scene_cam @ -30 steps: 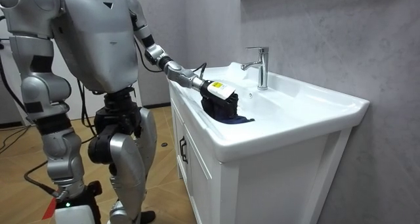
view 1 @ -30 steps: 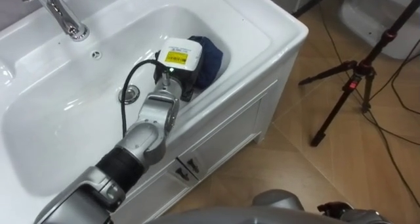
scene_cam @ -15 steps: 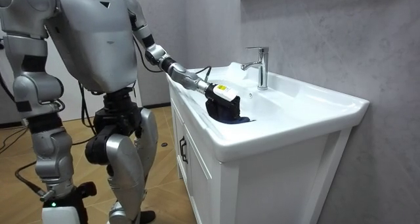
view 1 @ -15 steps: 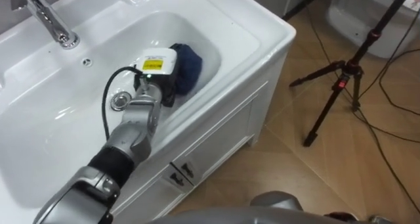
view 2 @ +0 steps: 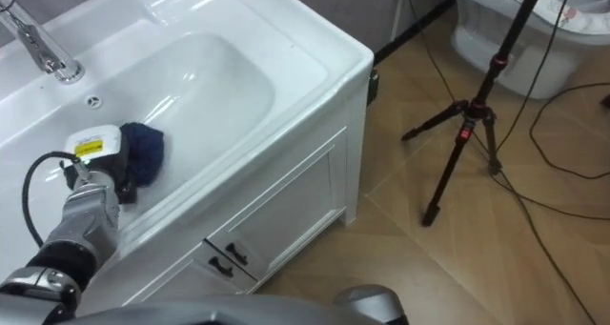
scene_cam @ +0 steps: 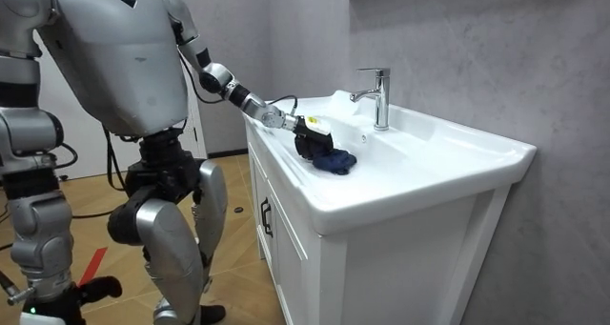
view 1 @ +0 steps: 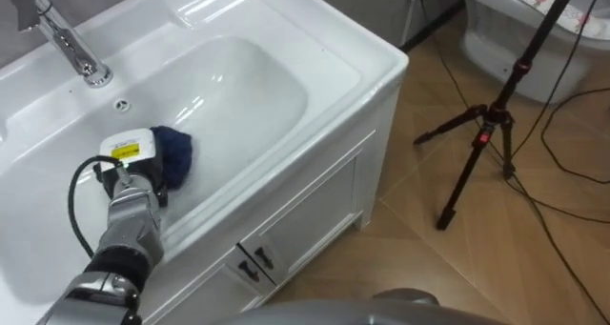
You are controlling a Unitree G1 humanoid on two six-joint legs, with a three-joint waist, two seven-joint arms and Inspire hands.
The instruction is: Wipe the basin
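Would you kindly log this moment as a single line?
left hand: on cloth | cloth: blue, in basin, near front | robot: standing at basin

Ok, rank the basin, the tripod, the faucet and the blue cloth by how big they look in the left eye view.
1. basin, by far the largest.
2. tripod, tall but thin, farther off on the floor.
3. faucet and blue cloth: about alike, not ranked.

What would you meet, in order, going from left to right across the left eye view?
faucet → left robot hand → blue cloth → cabinet handles → tripod
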